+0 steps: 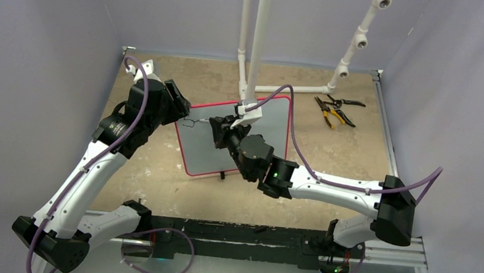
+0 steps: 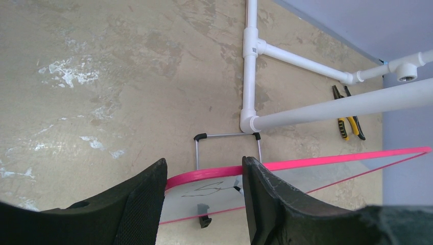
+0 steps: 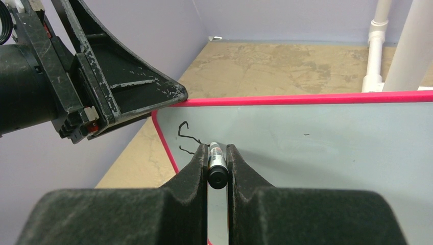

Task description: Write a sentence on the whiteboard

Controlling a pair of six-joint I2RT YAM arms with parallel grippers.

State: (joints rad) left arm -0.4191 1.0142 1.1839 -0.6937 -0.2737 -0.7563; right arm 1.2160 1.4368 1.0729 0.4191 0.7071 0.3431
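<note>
Tan tabletop (image 1: 149, 184) — right gripper (image 3: 218, 152) clamps black marker (image 3: 217, 168); left gripper (image 2: 204, 171) straddles red-bordered grey whiteboard (image 3: 316, 148), hold unclear — board could slip, skewing strokes (image 3: 184, 137).

I see the whiteboard (image 1: 201, 153) mid-table: pale grey-white, thin red border, rounded corners, turned a bit askew to the table edges. There's a small black foot (image 1: 222, 174) at its near edge, and a wire stand (image 2: 227, 135) shows behind the far edge. Surface mostly blank. The sentence (image 3: 185, 137) is barely begun: one thin black squiggle near the board's far-left corner. I can't read a letter in it.
</note>
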